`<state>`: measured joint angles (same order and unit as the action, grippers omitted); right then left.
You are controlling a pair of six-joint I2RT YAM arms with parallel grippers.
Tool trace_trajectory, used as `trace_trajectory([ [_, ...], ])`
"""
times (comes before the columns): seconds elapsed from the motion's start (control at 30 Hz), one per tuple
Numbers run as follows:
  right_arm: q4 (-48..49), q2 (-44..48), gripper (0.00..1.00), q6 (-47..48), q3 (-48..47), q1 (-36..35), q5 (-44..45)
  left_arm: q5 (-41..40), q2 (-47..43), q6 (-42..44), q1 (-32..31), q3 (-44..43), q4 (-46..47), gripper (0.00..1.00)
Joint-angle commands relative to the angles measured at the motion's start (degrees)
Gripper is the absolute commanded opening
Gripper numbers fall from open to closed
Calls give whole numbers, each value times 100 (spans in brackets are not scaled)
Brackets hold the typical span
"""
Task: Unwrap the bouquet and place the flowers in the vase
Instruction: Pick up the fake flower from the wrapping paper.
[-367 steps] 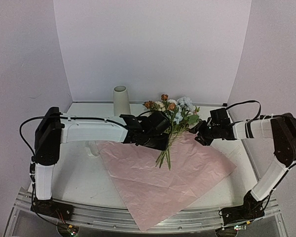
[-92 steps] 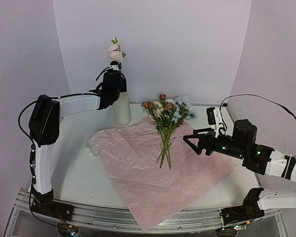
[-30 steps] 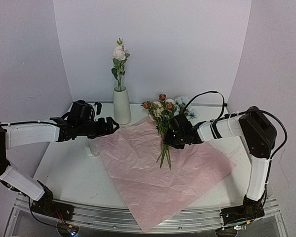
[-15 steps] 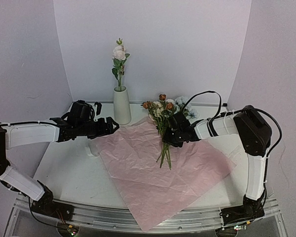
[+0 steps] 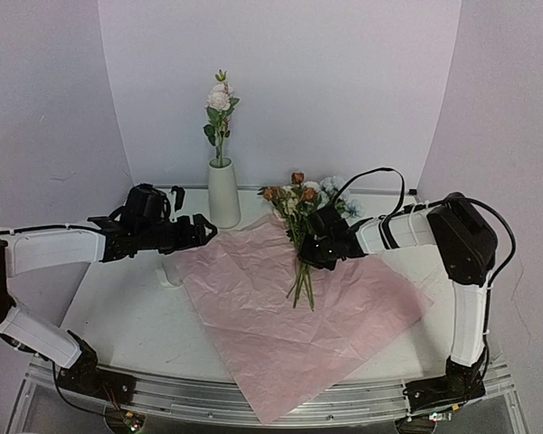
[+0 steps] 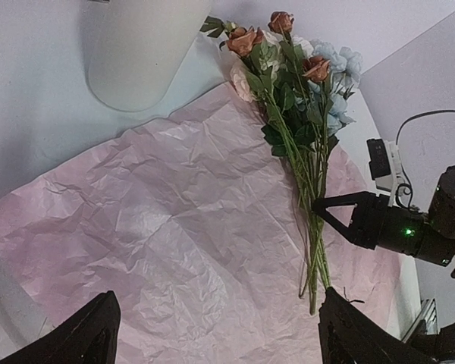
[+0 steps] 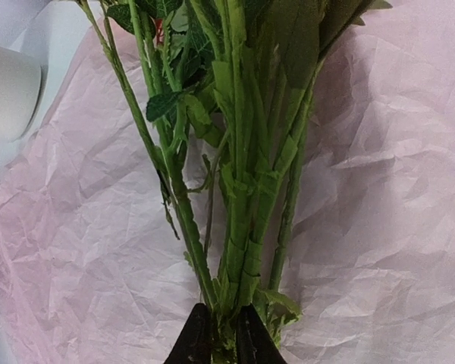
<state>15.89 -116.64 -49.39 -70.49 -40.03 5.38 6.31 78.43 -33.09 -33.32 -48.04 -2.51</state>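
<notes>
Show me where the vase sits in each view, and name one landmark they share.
Top external: the vase stands at the back, left of centre.
Left wrist: upper left, only its lower body shows.
Right wrist: a white sliver at the left edge, probably the vase.
Shared landmark: the pink paper under the flowers, seen in all three.
</notes>
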Motion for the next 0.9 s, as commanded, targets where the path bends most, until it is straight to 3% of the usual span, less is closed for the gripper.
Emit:
trace_trajectory([
  [0.0, -220, 745, 11, 203, 90, 22, 58, -7, -228, -84, -17, 52, 165, 92],
  [0.37, -227, 1576, 10, 596, 295, 18, -107, 98, -107, -290, -95, -58, 172, 92],
  [0.5, -227, 1832, 4, 814, 284, 22, -24, 41, -116, -303, -152, -111, 171, 92],
  [0.87, -236, 2219, 3, 1685, -241, 20, 143, 28, -158, -277, -204, -200, 163, 92],
])
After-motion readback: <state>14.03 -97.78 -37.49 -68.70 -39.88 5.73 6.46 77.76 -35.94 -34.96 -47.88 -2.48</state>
